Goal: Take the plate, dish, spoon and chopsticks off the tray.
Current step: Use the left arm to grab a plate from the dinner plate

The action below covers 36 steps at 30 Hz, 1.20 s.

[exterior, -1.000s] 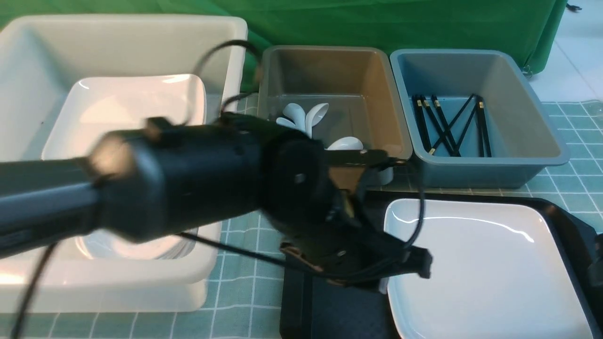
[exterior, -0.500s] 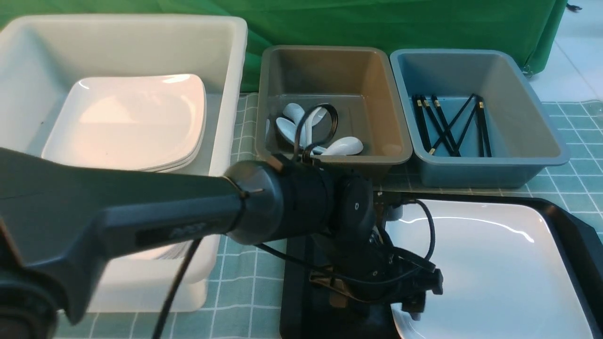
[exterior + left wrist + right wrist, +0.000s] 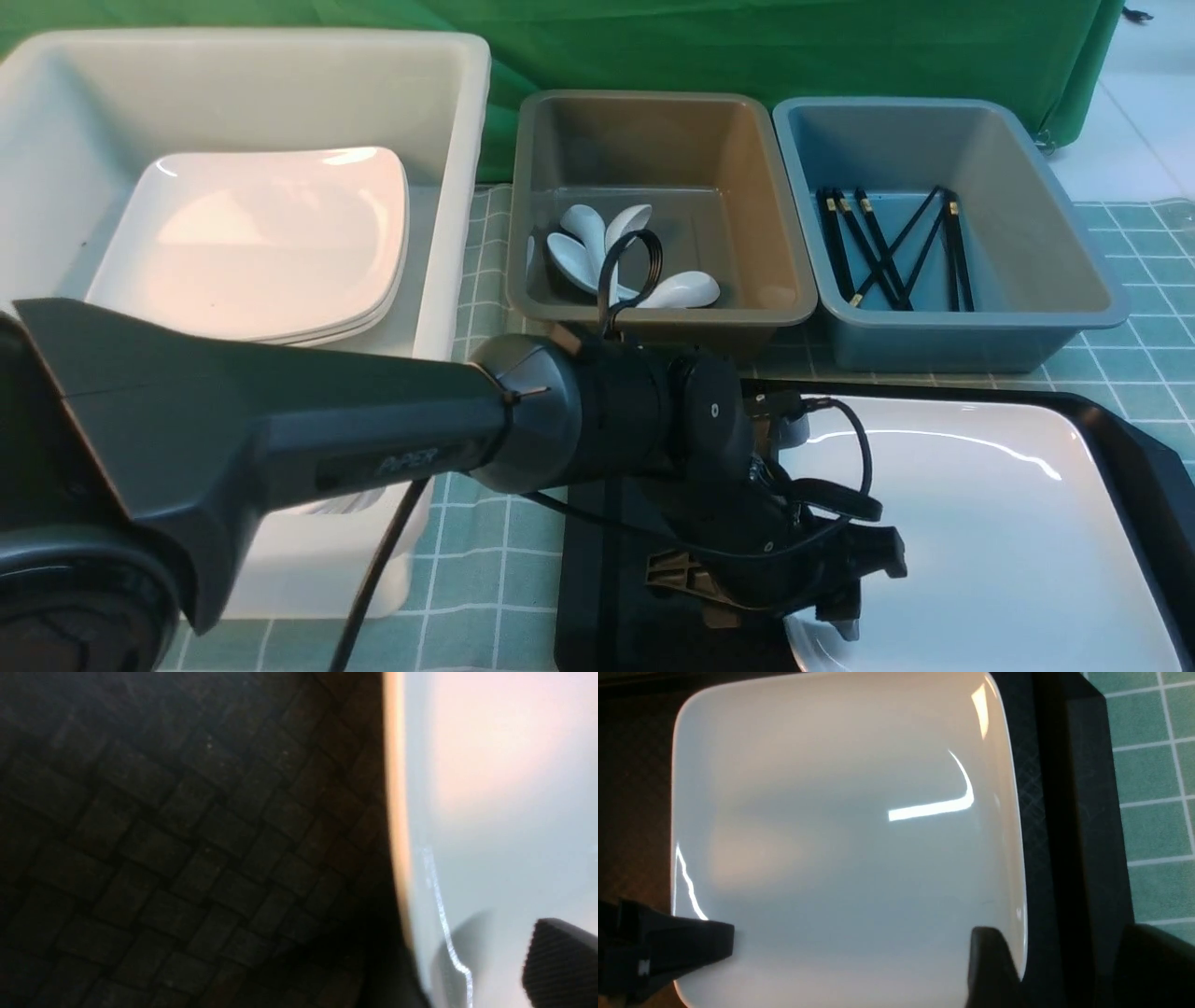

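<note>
The large white plate (image 3: 980, 523) lies on the black tray (image 3: 1134, 448). My left gripper (image 3: 845, 616) sits low at the plate's near left edge. It is open, with one finger over the plate (image 3: 490, 812) and the other beside the rim, above the tray floor (image 3: 187, 835). My right gripper (image 3: 1073, 970) is open at the opposite edge. One of its fingers (image 3: 994, 966) is over the plate (image 3: 840, 849) and the other is outside the tray rim (image 3: 1073, 812). Several spoons (image 3: 597, 252) lie in the grey tub, and chopsticks (image 3: 887, 247) lie in the blue tub. The dish is hidden.
A white tub (image 3: 448, 121) at the back left holds stacked square plates (image 3: 261, 233). The grey tub (image 3: 784, 271) and blue tub (image 3: 1083, 271) stand side by side just behind the tray. My left arm (image 3: 280, 439) crosses in front of the white tub. A green checked cloth (image 3: 485, 560) covers the table.
My left arm has swung down and to the right, from in front of the grey tub to the plate's left edge. Its jaws have opened there.
</note>
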Available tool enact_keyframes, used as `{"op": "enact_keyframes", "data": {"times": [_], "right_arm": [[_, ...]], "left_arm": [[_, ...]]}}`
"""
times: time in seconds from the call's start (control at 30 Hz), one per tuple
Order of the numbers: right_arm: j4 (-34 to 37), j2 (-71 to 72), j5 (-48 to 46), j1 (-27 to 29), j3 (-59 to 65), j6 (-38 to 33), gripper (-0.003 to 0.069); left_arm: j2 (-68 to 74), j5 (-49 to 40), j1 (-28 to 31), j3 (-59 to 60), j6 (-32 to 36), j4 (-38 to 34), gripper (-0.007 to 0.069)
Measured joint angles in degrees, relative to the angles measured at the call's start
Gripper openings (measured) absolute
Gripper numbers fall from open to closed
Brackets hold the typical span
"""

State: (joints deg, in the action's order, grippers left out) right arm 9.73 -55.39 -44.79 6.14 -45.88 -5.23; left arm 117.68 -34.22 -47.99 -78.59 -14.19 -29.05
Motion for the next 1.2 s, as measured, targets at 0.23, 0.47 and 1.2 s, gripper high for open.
{"op": "enact_keyframes", "data": {"times": [0.23, 0.47, 1.2], "right_arm": [[0.00, 0.00, 0.06, -0.06, 0.00, 0.00, 0.0389], [0.00, 0.00, 0.11, -0.78, 0.00, 0.00, 0.0386], [0.00, 0.00, 2.92, -0.84, 0.00, 0.00, 0.0386]], "left_arm": [[0.32, 1.28, 0.00, -0.24, -0.77, 0.12, 0.0071], [0.32, -0.22, -0.02, -0.43, -0.36, 0.62, 0.0064], [-11.13, -9.54, 8.72, -0.38, 6.31, 4.63, 0.0019]]}}
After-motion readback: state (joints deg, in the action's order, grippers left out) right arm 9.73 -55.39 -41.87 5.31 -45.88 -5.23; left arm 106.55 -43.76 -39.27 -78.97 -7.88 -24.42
